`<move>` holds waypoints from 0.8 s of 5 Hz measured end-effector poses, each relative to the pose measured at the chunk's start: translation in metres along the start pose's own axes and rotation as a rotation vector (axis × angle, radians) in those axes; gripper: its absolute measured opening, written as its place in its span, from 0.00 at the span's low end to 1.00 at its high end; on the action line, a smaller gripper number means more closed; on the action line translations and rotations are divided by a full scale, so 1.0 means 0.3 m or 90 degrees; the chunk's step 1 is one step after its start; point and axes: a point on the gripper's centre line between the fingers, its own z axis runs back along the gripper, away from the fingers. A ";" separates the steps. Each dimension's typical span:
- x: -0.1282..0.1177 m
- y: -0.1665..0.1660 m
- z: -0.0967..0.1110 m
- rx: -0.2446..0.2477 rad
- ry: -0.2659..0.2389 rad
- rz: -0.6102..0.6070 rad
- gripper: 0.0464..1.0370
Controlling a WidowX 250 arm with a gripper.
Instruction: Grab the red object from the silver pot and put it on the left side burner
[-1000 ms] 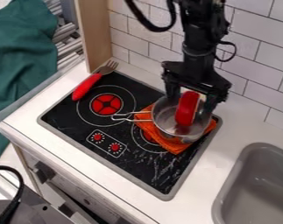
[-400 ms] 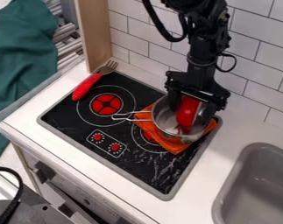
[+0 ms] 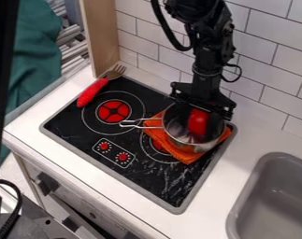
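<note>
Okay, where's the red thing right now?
In the camera view, the red object is inside the silver pot, just below the black tool, right of the red-handled fork.

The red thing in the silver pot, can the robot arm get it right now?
Probably yes. The arm hangs down right over the silver pot, which has no lid, and the red object shows at the top. The pot's sides might make it a bit tight, though.

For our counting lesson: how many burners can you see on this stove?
2. One burner is uncovered beside the fork; the second burner is partly hidden by the orange cloth and pot.
</note>
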 end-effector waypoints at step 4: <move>-0.009 0.043 0.231 0.004 -0.091 0.026 0.50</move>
